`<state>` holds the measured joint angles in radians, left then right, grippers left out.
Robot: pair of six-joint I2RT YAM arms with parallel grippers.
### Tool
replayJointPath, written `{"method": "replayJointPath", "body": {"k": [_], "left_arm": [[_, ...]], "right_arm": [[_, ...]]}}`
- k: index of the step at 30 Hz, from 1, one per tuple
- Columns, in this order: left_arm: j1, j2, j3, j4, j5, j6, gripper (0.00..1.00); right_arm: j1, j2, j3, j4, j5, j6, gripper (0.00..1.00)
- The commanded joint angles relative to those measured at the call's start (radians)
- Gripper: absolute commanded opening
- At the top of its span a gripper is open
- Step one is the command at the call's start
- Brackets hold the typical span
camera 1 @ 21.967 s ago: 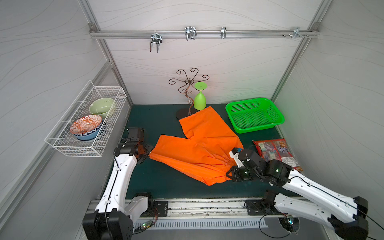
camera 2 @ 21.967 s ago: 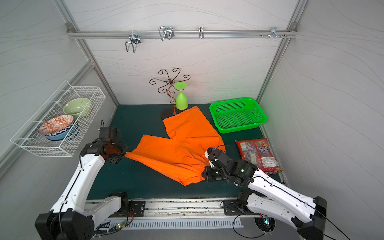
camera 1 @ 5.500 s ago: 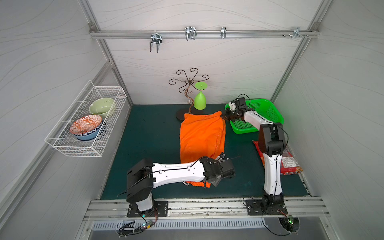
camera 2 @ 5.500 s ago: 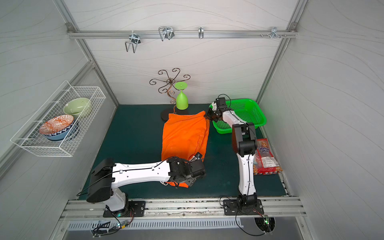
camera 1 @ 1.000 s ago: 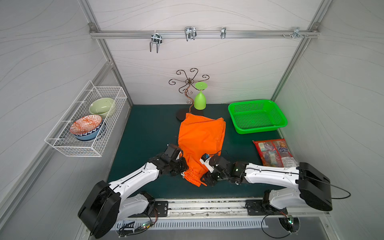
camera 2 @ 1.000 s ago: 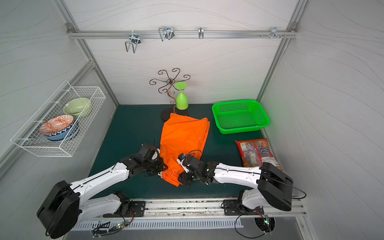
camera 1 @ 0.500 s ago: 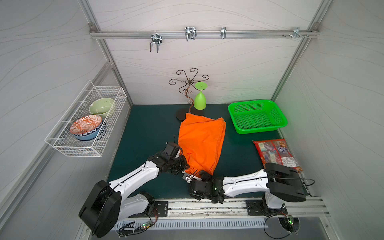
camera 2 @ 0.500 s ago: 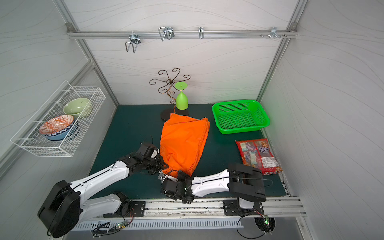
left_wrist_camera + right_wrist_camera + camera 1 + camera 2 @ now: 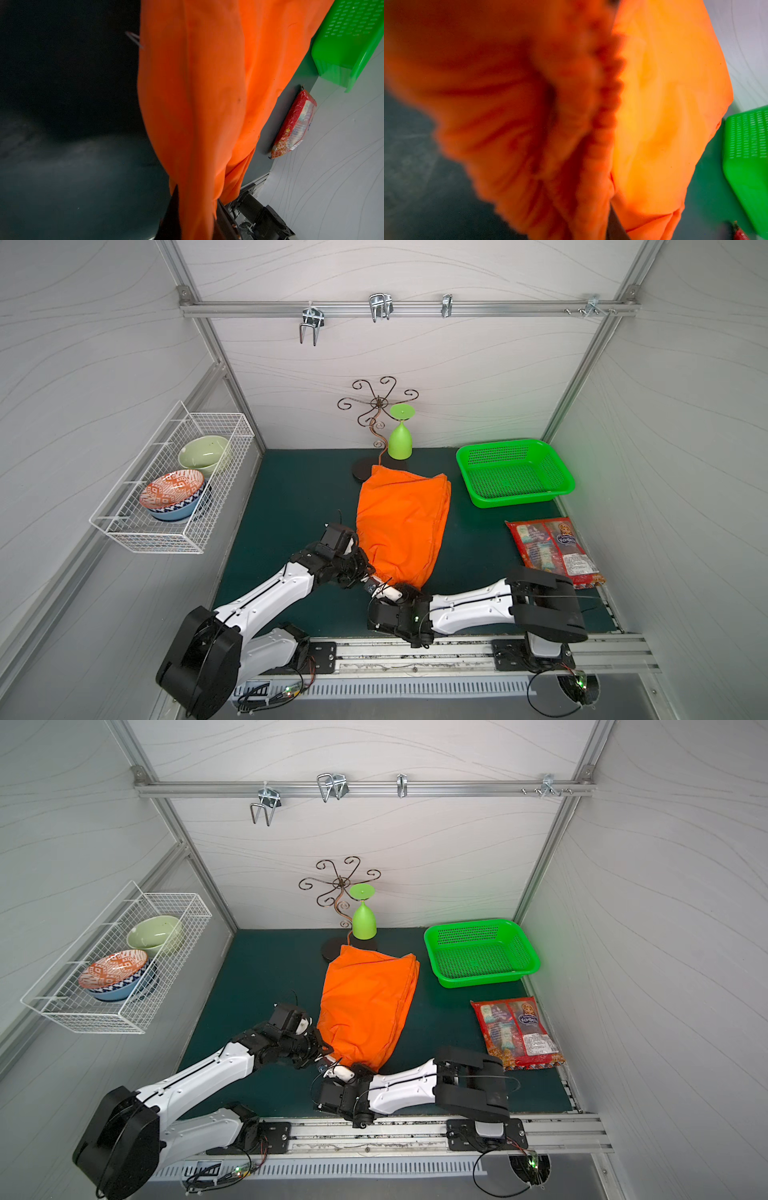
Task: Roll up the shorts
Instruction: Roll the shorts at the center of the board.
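The orange shorts (image 9: 403, 526) lie folded lengthwise on the dark green mat, running from the back centre toward the front in both top views. My left gripper (image 9: 365, 568) is shut on their near left corner. The left wrist view shows cloth (image 9: 197, 104) pinched between its dark fingers (image 9: 173, 207). My right gripper (image 9: 405, 588) sits at the near end, its arm lying across the front of the mat. In the right wrist view the gathered waistband (image 9: 571, 124) fills the jaws. Only one finger (image 9: 614, 224) shows beside the bunched cloth, which is being clamped.
A green plastic basket (image 9: 515, 497) stands at the back right, with a red snack packet (image 9: 552, 549) in front of it. A wire stand holding a green glass (image 9: 400, 443) is just behind the shorts. A wire basket (image 9: 174, 489) of bowls hangs on the left wall.
My right gripper swung from the right of the shorts' near end round to the front and is now closing on the waistband. The left gripper moved well to the right and lower down.
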<state>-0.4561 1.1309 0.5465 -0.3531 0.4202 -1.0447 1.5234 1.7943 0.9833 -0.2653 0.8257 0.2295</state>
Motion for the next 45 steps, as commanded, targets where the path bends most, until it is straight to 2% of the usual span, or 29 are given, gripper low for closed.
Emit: {"method": "replayJointPath", "body": {"k": [1, 4, 5, 6, 9, 11, 13, 16, 23, 25, 28, 29, 32, 34, 38, 45], "left_arm": [[0.047, -0.020, -0.007, -0.026, -0.014, 0.002, 0.00], [0.085, -0.018, -0.009, -0.052, -0.014, 0.008, 0.00], [0.097, -0.022, -0.009, -0.058, -0.016, 0.011, 0.08], [0.106, -0.026, -0.009, -0.065, -0.026, 0.016, 0.22], [0.123, -0.040, -0.007, -0.088, -0.070, 0.025, 0.58], [0.133, -0.038, -0.006, -0.102, -0.093, 0.030, 0.65], [0.140, -0.033, -0.003, -0.121, -0.121, 0.033, 0.64], [0.147, -0.014, -0.012, -0.105, -0.131, 0.042, 0.57], [0.158, 0.101, 0.023, -0.140, -0.163, 0.073, 0.27], [0.165, 0.119, 0.034, -0.153, -0.193, 0.071, 0.23], [0.191, 0.120, 0.053, -0.163, -0.234, 0.075, 0.23], [0.199, 0.117, 0.065, -0.171, -0.252, 0.083, 0.25], [0.226, 0.102, 0.118, -0.230, -0.300, 0.109, 0.55], [0.229, 0.077, 0.144, -0.254, -0.314, 0.131, 0.65], [0.225, -0.034, 0.131, -0.281, -0.282, 0.162, 0.72], [0.189, -0.345, -0.042, -0.206, -0.190, 0.142, 0.78]], "right_arm": [[-0.001, -0.077, -0.003, -0.066, -0.124, -0.075, 0.13], [-0.005, -0.079, 0.032, -0.136, -0.243, -0.118, 0.07], [-0.012, -0.077, 0.047, -0.162, -0.295, -0.130, 0.05], [-0.024, -0.073, 0.065, -0.191, -0.359, -0.140, 0.03], [-0.073, -0.077, 0.110, -0.246, -0.531, -0.147, 0.00], [-0.116, -0.076, 0.138, -0.274, -0.639, -0.150, 0.00], [-0.160, -0.072, 0.167, -0.296, -0.738, -0.147, 0.00], [-0.237, -0.053, 0.208, -0.319, -0.894, -0.147, 0.00], [-0.420, 0.051, 0.313, -0.385, -1.237, -0.147, 0.00], [-0.477, 0.102, 0.342, -0.404, -1.323, -0.141, 0.00], [-0.550, 0.181, 0.390, -0.430, -1.434, -0.120, 0.00], [-0.566, 0.203, 0.399, -0.432, -1.471, -0.117, 0.00], [-0.594, 0.258, 0.430, -0.446, -1.534, -0.115, 0.00], [-0.608, 0.290, 0.441, -0.438, -1.572, -0.108, 0.00], [-0.636, 0.353, 0.458, -0.425, -1.618, -0.081, 0.00], [-0.668, 0.412, 0.452, -0.388, -1.646, -0.043, 0.00]]}}
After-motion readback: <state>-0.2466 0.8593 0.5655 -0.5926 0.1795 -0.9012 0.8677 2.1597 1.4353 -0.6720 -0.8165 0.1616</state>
